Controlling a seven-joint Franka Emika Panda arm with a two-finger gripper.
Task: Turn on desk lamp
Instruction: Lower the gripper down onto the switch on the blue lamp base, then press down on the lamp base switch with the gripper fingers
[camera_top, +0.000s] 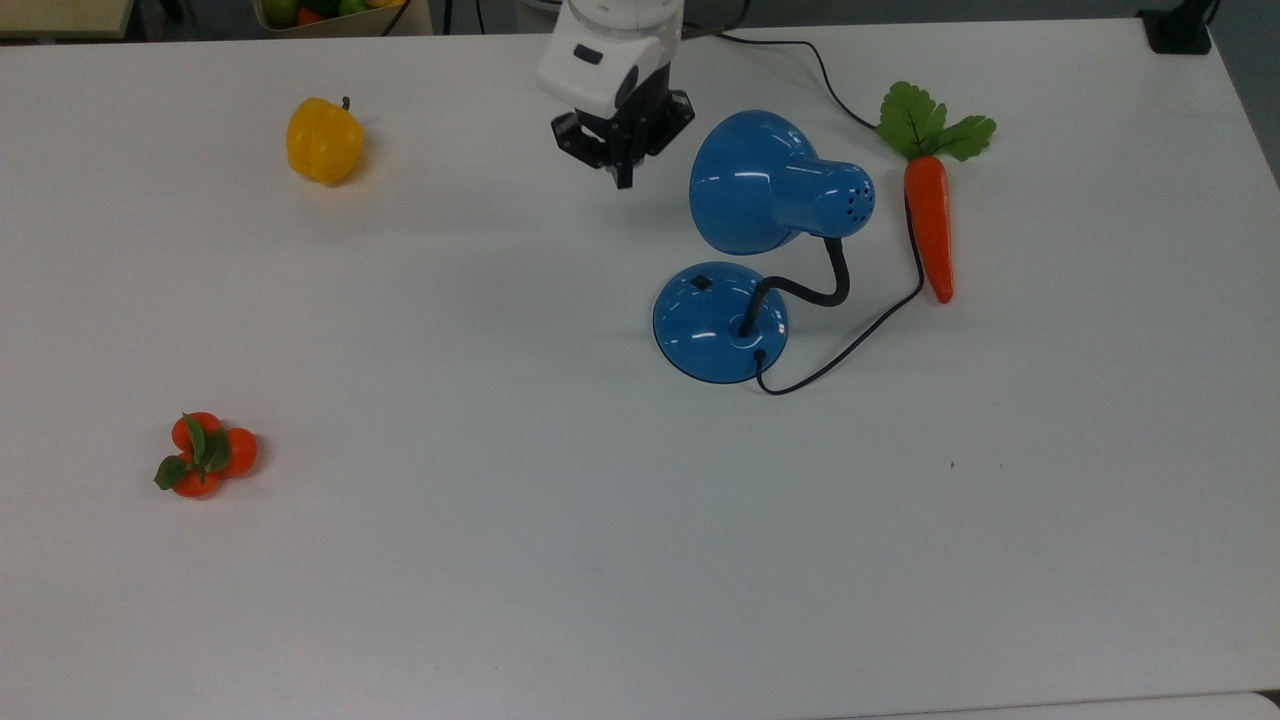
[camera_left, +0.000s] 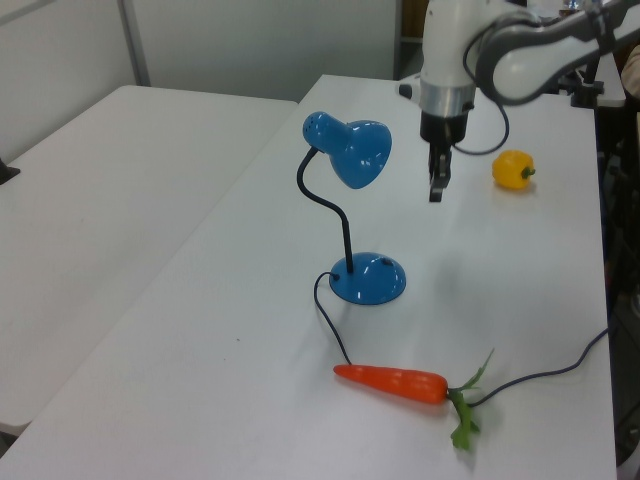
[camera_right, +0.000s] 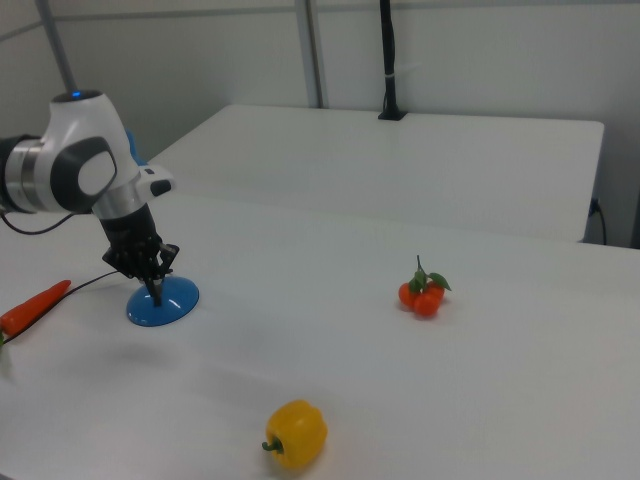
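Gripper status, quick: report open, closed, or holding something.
Gripper: closed, fingers together in a single tip, holding nothing; it hangs in the air beside the desk lamp.

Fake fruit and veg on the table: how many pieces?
3: a yellow pepper at the top view's upper left, a tomato cluster at its lower left, a carrot right of the lamp.

Table carries all items. Desk lamp stands right of centre in the top view, shade above the base. Gripper hangs above the table, just beside the shade on the top view's left, not touching. Carrot lies right of the lamp, beside the cord. Pepper far upper left; tomatoes lower left, well apart.
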